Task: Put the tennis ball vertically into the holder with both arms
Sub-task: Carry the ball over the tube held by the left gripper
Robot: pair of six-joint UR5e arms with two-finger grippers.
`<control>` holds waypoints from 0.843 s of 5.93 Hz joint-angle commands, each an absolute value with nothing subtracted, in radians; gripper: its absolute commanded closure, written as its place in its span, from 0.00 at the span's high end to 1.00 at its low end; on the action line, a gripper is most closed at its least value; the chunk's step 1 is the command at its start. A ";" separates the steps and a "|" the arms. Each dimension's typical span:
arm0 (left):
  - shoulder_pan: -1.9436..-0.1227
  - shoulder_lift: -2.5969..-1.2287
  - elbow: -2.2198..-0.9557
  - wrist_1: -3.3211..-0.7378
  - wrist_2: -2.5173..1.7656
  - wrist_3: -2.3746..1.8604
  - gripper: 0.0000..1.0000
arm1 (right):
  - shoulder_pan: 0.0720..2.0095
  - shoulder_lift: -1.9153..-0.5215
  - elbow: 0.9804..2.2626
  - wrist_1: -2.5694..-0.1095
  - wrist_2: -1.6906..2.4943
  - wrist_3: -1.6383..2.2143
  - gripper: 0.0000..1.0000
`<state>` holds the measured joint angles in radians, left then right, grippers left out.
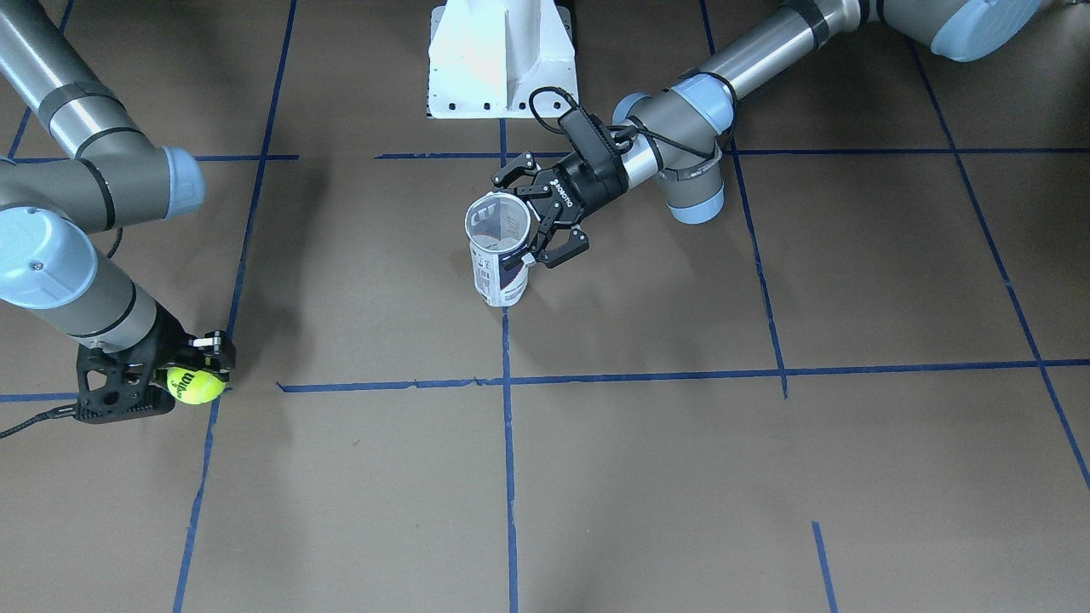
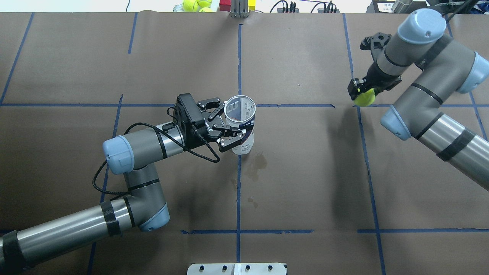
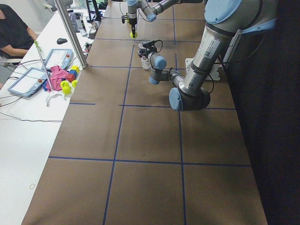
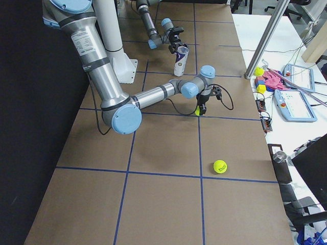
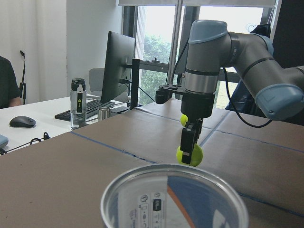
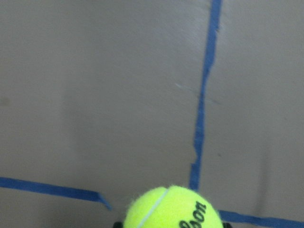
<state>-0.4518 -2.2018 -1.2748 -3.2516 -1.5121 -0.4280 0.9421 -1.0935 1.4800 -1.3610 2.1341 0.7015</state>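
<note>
We find the holder standing upright on the table, mouth up, its metal rim in full sight of the overhead camera. The left gripper lies level on the holder's robot-left side with its jaws spread wide. Its fingertips reach the holder's wall near the rim, and they touch it. It clamps the holder.

The tennis ball is well apart from the holder, toward the robot's right. It is pinched between the closed-in fingers of the right gripper, which points straight down. We cannot tell whether the ball rests on the table or hangs just above it.

Between the holder and the ball runs a wide stretch of brown surface crossed by blue tape lines. The white pedestal stands apart from the holder, on the robot's side. A second ball lies on the table farther from the holder than the gripped one. Small items line the table's far edge beyond the holder.
</note>
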 commanded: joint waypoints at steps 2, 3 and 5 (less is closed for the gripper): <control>-0.437 -2.198 -1.273 -3.254 -1.511 -0.428 0.72 | 0.915 -0.991 1.714 -1.371 2.230 1.055 0.25; -0.436 -2.200 -1.273 -3.254 -1.511 -0.428 0.72 | 0.846 -0.962 1.794 -1.374 2.229 1.201 0.32; -0.433 -2.200 -1.273 -3.255 -1.511 -0.429 0.75 | 0.786 -0.870 1.858 -1.377 2.227 1.391 0.47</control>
<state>-0.4342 -2.2003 -1.2732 -3.2541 -1.5102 -0.4284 0.8135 -0.9169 1.8339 -1.3759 2.2277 1.2999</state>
